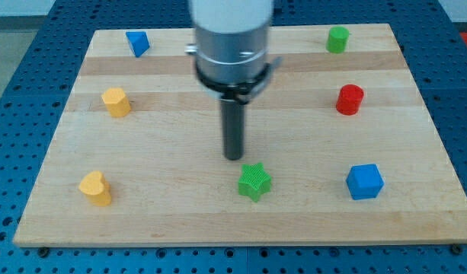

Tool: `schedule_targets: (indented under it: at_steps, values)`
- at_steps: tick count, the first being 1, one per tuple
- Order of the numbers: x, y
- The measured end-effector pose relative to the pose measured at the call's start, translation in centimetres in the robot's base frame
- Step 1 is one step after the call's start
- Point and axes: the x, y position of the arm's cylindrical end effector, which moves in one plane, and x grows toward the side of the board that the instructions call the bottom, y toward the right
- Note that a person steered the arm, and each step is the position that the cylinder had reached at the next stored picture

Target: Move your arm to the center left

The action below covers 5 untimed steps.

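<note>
My tip [234, 157] sits mid-surface [172, 144], just above the green star block [254, 181], not touching. End effector: bare rod, holding nothing.

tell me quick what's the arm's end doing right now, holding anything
My tip: a bare rod with no gripper, holding nothing; it sits just above the green star block, up and slightly left in the view, apparently not touching.

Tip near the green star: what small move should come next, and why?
Probably slide my tip toward the view's left. It sits mid-board just above the green star, and the lane between the two yellow blocks looks open.
</note>
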Motion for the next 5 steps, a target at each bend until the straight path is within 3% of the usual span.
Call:
schedule_targets:
  at_steps: [4,5]
  values:
    - [-6.1,-22.3]
    - [-8.0,-25.7]
